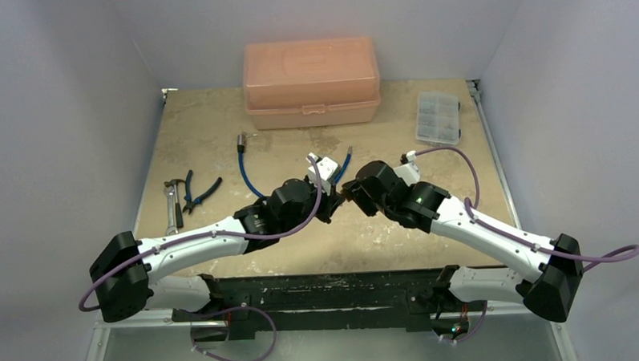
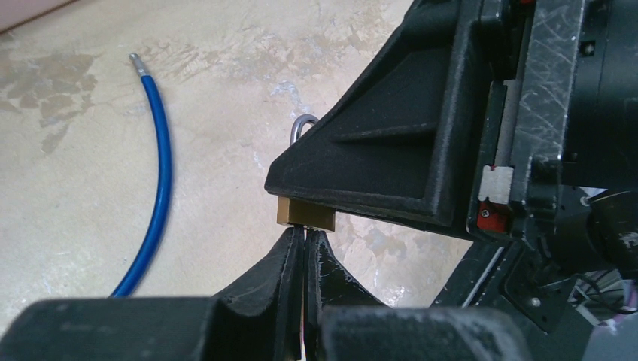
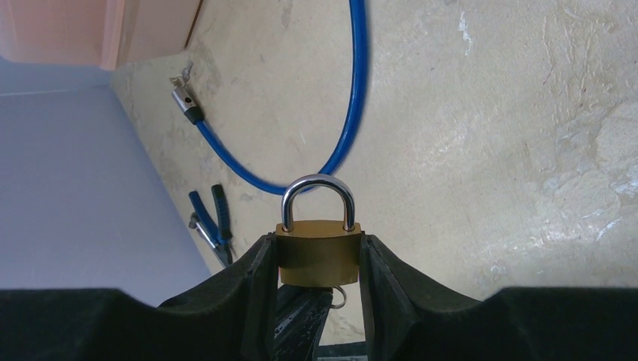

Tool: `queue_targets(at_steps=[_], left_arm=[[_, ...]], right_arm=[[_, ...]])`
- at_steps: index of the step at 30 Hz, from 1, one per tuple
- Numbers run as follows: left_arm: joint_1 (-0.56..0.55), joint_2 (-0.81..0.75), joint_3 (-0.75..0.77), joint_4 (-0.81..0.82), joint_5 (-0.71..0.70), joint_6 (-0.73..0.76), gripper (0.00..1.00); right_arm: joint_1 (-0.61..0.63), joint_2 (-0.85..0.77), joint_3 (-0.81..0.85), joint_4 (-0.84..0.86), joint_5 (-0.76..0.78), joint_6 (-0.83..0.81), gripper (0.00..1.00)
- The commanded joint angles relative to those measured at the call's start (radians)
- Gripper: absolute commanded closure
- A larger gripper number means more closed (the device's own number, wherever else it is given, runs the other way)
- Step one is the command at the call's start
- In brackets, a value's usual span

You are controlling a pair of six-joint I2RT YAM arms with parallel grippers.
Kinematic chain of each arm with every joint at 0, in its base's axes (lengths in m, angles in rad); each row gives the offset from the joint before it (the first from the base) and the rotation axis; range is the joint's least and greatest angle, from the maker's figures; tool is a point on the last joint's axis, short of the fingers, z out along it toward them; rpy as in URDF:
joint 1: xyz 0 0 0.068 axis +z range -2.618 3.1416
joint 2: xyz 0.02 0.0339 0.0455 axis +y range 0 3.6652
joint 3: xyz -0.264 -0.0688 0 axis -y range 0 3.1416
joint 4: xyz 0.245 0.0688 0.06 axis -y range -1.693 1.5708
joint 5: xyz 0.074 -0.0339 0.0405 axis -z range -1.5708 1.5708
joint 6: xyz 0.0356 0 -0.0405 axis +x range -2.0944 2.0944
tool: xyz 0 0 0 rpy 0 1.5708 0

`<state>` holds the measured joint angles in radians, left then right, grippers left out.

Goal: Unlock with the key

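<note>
My right gripper (image 3: 317,247) is shut on the small brass padlock (image 3: 317,259), one finger on each side, held above the table. Its silver shackle (image 3: 317,188) looks closed. My left gripper (image 2: 305,235) is shut on the key, a thin silver sliver (image 2: 304,248) between the pads. Its tips touch the padlock's underside (image 2: 305,213). In the right wrist view only the key's small ring (image 3: 342,295) shows below the padlock, beside the left fingers (image 3: 305,320). The blade is hidden. From above, the two grippers meet (image 1: 342,196) at mid-table.
A blue cable (image 1: 244,171) with metal ends lies left of the grippers. Blue-handled pliers (image 1: 198,193) and a wrench (image 1: 173,206) lie at the left edge. A peach plastic box (image 1: 311,83) stands at the back, and a clear organizer (image 1: 438,118) at the back right.
</note>
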<state>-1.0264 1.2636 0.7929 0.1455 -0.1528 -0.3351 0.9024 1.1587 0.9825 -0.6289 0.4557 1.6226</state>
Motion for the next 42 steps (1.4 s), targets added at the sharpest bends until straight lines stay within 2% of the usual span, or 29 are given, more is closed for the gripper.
queue_targets(at_steps=[1, 10, 18, 20, 25, 36, 40, 41, 42], left_arm=[[-0.030, -0.005, 0.043, -0.043, -0.115, 0.074, 1.00], [-0.101, 0.021, 0.082, -0.090, -0.246, 0.144, 1.00], [-0.124, 0.029, 0.116, -0.142, -0.255, 0.238, 1.00], [-0.138, 0.028, 0.120, -0.144, -0.295, 0.264, 1.00], [-0.168, 0.043, 0.134, -0.144, -0.365, 0.315, 1.00], [-0.236, 0.115, 0.195, -0.199, -0.553, 0.428, 1.00], [-0.238, 0.103, 0.212, -0.219, -0.523, 0.388, 1.00], [-0.238, 0.094, 0.214, -0.226, -0.508, 0.373, 0.98], [-0.238, 0.082, 0.216, -0.232, -0.491, 0.364, 0.87]], right_arm=[[0.005, -0.006, 0.069, 0.023, 0.003, 0.020, 1.00], [0.004, 0.001, 0.076, 0.013, -0.001, 0.019, 1.00], [0.004, 0.005, 0.091, 0.002, -0.009, 0.016, 1.00], [0.004, 0.011, 0.104, -0.007, -0.019, 0.014, 1.00], [0.004, 0.035, 0.159, -0.059, -0.089, 0.016, 1.00], [0.004, 0.103, 0.269, -0.204, -0.108, 0.014, 1.00], [0.004, 0.092, 0.261, -0.195, -0.098, 0.010, 1.00], [0.004, 0.087, 0.257, -0.194, -0.086, 0.010, 1.00], [0.004, 0.081, 0.253, -0.195, -0.076, 0.012, 1.00]])
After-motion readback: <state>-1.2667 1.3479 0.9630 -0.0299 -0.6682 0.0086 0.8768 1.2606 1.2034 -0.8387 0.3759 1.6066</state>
